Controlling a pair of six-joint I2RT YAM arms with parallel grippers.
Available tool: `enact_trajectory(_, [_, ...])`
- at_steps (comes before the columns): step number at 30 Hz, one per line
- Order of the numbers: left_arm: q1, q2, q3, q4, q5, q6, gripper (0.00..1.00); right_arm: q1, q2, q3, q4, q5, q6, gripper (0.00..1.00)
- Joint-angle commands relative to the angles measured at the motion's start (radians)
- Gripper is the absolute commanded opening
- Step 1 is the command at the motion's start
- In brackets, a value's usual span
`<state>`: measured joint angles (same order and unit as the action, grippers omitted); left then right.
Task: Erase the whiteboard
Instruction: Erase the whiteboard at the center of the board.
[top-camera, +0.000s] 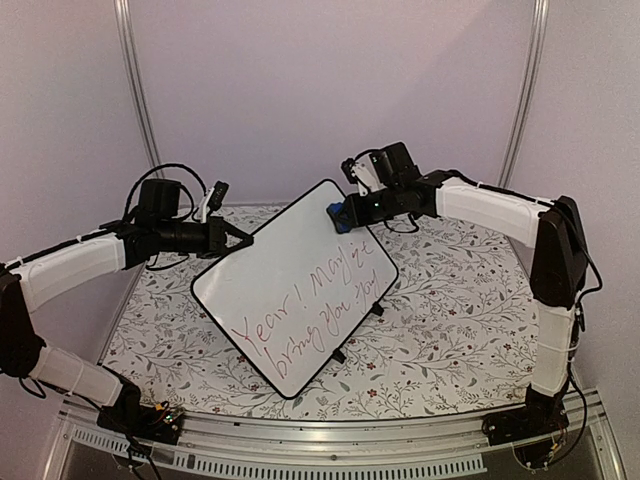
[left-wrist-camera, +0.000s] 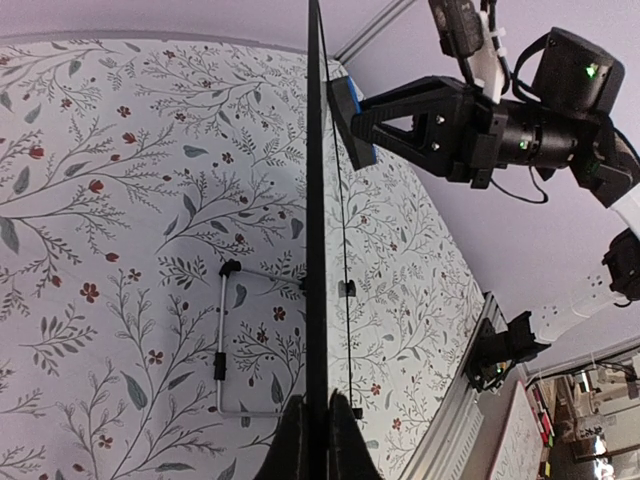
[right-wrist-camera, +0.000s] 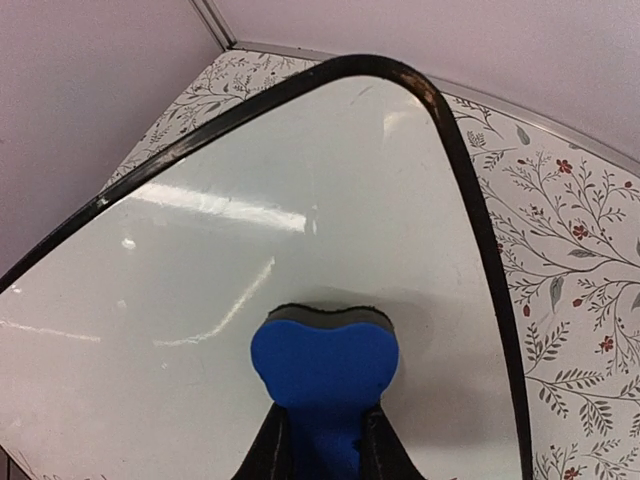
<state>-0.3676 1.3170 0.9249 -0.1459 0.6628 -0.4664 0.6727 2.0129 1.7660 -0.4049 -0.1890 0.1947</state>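
The whiteboard is held tilted above the table, with red handwriting across its lower half. My left gripper is shut on its left black rim; the left wrist view shows the board edge-on, pinched between my fingers. My right gripper is shut on a blue eraser at the board's top corner. In the right wrist view the eraser, with its dark felt side toward the white surface, looks pressed against it near the rounded corner.
A floral-patterned tablecloth covers the table. The board's wire stand hangs behind it, and two small black feet stick out on its lower right edge. A metal rail runs along the near edge.
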Motion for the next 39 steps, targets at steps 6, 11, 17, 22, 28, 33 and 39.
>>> enact_trajectory(6, [-0.015,-0.002,0.014,0.017,0.051,0.045,0.00,0.024,-0.050,-0.086,-0.029,-0.055,0.007,0.04])
enact_trajectory(11, [-0.015,-0.002,0.014,0.018,0.050,0.045,0.00,0.054,-0.063,-0.098,-0.048,-0.032,-0.014,0.04])
enact_trajectory(17, [-0.014,-0.001,0.014,0.017,0.050,0.045,0.00,0.073,-0.086,-0.136,-0.066,-0.007,-0.029,0.04])
enact_trajectory(22, [-0.014,-0.001,0.014,0.018,0.050,0.045,0.00,0.085,-0.125,-0.190,-0.065,-0.015,-0.032,0.04])
enact_trajectory(28, [-0.015,-0.001,0.015,0.018,0.050,0.044,0.00,0.119,-0.190,-0.245,-0.048,0.002,-0.069,0.04])
enact_trajectory(33, [-0.014,0.001,0.014,0.018,0.046,0.043,0.00,0.189,-0.220,-0.242,-0.051,0.052,-0.113,0.04])
enact_trajectory(39, [-0.015,0.000,0.013,0.019,0.032,0.044,0.00,0.340,-0.207,-0.215,-0.036,0.149,-0.163,0.04])
